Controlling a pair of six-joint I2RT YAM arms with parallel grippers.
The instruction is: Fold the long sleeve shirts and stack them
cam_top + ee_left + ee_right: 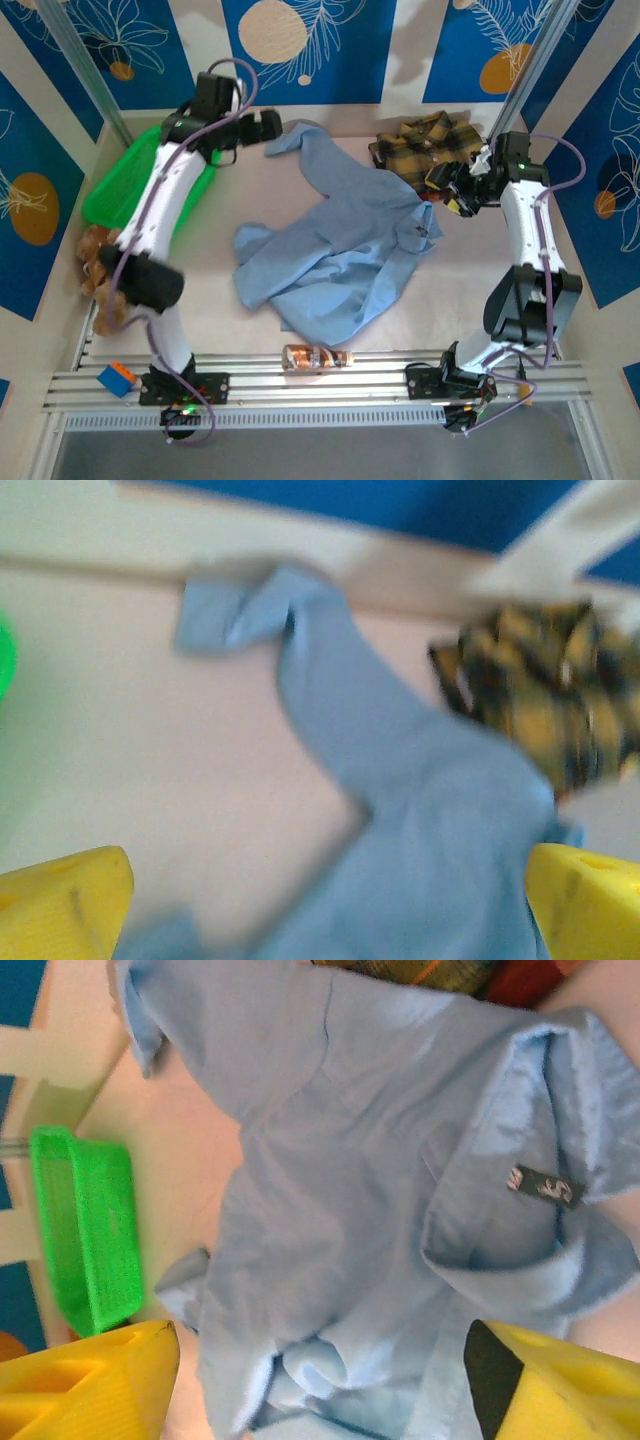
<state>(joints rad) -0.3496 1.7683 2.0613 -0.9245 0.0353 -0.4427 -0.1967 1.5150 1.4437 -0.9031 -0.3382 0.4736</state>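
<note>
Light blue shirt [330, 245]: it is lying crumpled and half spread across the middle of the top view, one sleeve [295, 140] trailing toward the upper middle and the collar [520, 1200] turning up at its right side
Plaid shirt [425, 140]: it is sitting bunched in a heap at the upper right, just beside the blue collar end
Left gripper [262, 128]: it is hovering over the sleeve end at the upper left of centre, its yellow fingers [65, 900] standing wide apart and holding nothing
Right gripper [452, 192]: it is hanging just right of the collar, jaws spread and empty, with cloth lying below them
Handling: you are likely dealing with light, limp cloth that will be sagging, dragging and sliding on the smooth table [215, 290]; nothing fragile, but layers will probably be bunching if you pinch deep
Where to take hold: you are best aiming at firm seams, meaning the collar or shoulder line on the right and the sleeve end on the left, pinching a thin fold
Edges: the plaid heap is crowding the right gripper; the green basket [125, 190] is sitting at the upper left by the left arm; a can [315, 357] is lying on the rail at the bottom
Open room: bare table is showing at the left of the shirt and along the lower right, so you are probably freest pulling toward those areas
</note>
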